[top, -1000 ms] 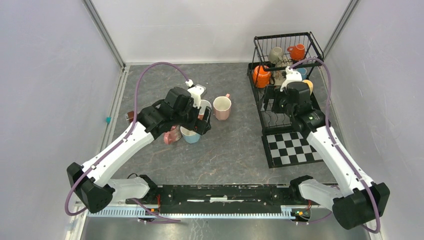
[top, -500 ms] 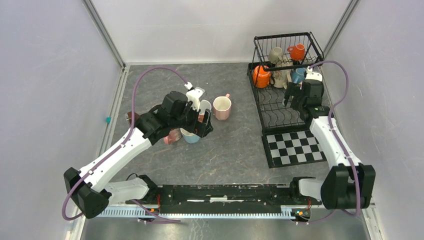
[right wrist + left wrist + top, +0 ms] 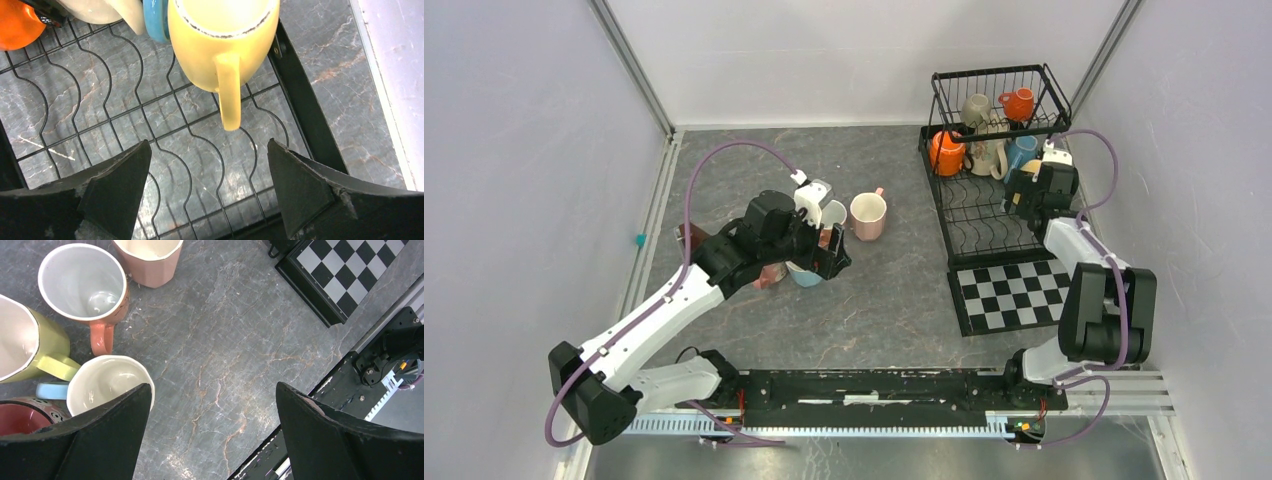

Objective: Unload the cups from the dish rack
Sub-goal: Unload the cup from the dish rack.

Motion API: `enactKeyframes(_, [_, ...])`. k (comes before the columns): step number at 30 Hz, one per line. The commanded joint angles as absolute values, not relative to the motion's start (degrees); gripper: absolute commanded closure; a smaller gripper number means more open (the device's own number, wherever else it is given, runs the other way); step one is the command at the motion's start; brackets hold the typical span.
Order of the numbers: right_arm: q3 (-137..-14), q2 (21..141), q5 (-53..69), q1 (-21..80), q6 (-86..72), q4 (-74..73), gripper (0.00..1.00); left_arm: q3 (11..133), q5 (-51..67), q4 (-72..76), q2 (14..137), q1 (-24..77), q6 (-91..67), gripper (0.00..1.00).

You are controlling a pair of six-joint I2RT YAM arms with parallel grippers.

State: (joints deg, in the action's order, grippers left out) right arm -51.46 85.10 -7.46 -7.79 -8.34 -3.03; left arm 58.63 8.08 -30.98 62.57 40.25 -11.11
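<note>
Cups, about five, stand on the table at 9 o'clock beneath the spread, empty left tool. Some six remain in the dish rack at 2 o'clock, where the spread right tool faces a yellow cup.

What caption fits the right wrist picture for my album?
The open right gripper hangs over the dish rack, facing the handle of a yellow cup.

Wide-apart jaws above five clustered cups, grey table, checkered mat top right.
</note>
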Motion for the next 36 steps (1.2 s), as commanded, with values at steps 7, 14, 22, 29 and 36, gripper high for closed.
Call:
enactKeyframes(7, [-53.64,91.93,-5.14,-9.76,-7.25,9.06,0.15,57.66,9.22,-27.51,61.00,40.16,-10.47,0.00])
enactKeyframes(14, [-56.36,96.60,-5.34,-9.84,-7.34,9.40,0.24,57.29,8.83,-27.57,60.84,40.08,-9.93,0.00])
enactKeyframes(22, [-59.64,99.93,-5.63,-9.84,-7.04,8.29,0.37,57.13,8.68,-27.66,61.34,40.10,-9.76,0.00])
enactKeyframes(29, [-59.56,100.68,-6.51,-9.84,-7.47,7.31,0.62,57.22,8.53,-27.76,62.23,40.17,-9.76,0.00])
enactKeyframes(36, [-58.13,98.08,-8.52,-9.79,-8.43,5.78,0.89,57.39,8.43,-27.77,62.61,40.08,-9.89,0.00])
